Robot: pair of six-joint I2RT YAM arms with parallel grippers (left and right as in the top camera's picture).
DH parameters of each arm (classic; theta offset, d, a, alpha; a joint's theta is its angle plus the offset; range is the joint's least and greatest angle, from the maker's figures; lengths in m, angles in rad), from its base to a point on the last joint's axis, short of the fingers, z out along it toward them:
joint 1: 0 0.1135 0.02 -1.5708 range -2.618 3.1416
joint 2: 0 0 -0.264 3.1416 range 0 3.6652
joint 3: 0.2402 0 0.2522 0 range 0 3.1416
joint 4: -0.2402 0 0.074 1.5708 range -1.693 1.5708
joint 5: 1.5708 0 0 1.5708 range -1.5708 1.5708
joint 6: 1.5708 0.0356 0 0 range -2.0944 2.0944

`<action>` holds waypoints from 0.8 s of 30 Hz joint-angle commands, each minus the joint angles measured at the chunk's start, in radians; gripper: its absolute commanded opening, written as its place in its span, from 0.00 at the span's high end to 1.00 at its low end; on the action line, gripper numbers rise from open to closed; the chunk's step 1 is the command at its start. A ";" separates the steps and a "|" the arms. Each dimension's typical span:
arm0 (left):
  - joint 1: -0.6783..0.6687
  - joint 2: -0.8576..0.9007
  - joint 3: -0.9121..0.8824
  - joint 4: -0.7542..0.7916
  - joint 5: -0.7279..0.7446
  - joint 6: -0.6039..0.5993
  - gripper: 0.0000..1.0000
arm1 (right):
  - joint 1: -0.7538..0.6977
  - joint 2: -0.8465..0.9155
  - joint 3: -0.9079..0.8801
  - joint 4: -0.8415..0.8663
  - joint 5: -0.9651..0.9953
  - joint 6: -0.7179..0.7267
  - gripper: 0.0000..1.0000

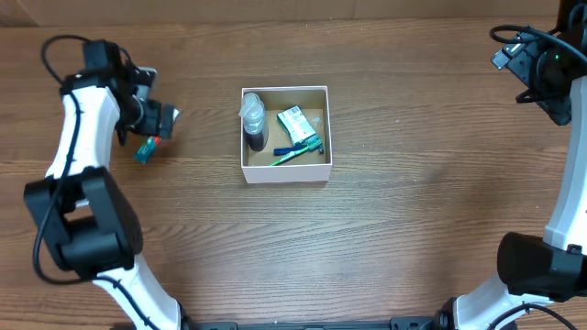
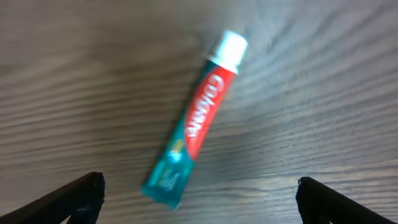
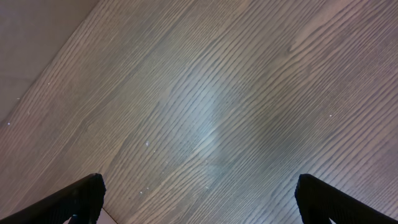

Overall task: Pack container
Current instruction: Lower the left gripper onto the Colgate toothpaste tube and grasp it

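Observation:
The container (image 1: 285, 170), a small white-walled box with a brown bottom, sits mid-table. It holds a dark bottle with a clear cap (image 1: 253, 121), a green-and-white packet (image 1: 295, 126) and a blue-green toothbrush (image 1: 296, 152). A red, white and teal toothpaste tube (image 2: 198, 117) lies flat on the table left of the box; it also shows in the overhead view (image 1: 147, 149). My left gripper (image 2: 199, 202) hangs above the tube, open and empty, fingers wide on either side. My right gripper (image 3: 198, 202) is open and empty over bare wood at the far right.
The wooden table's far edge shows in the right wrist view (image 3: 37, 56). A white corner (image 3: 109, 218) peeks in at the bottom of that view. The right arm (image 1: 550, 73) stands at the table's right edge.

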 commanded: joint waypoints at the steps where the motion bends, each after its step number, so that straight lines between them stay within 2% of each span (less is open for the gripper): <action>1: -0.009 0.088 -0.009 0.007 0.083 0.085 0.00 | -0.002 -0.013 0.006 0.005 0.007 0.004 0.00; 11: -0.009 0.192 -0.009 0.042 0.086 0.087 0.03 | -0.002 -0.013 0.006 0.005 0.007 0.004 0.00; 13: -0.009 0.192 -0.009 0.045 0.086 0.082 0.15 | -0.002 -0.013 0.006 0.005 0.007 0.004 0.00; 16: -0.009 0.192 -0.009 0.045 0.086 0.036 0.50 | -0.002 -0.013 0.006 0.005 0.007 0.004 0.00; 18: -0.009 0.192 -0.009 0.043 0.086 -0.008 0.67 | -0.002 -0.013 0.006 0.005 0.007 0.004 0.00; 24: -0.012 0.192 -0.008 0.015 0.089 -0.045 0.71 | -0.002 -0.013 0.006 0.005 0.007 0.004 0.00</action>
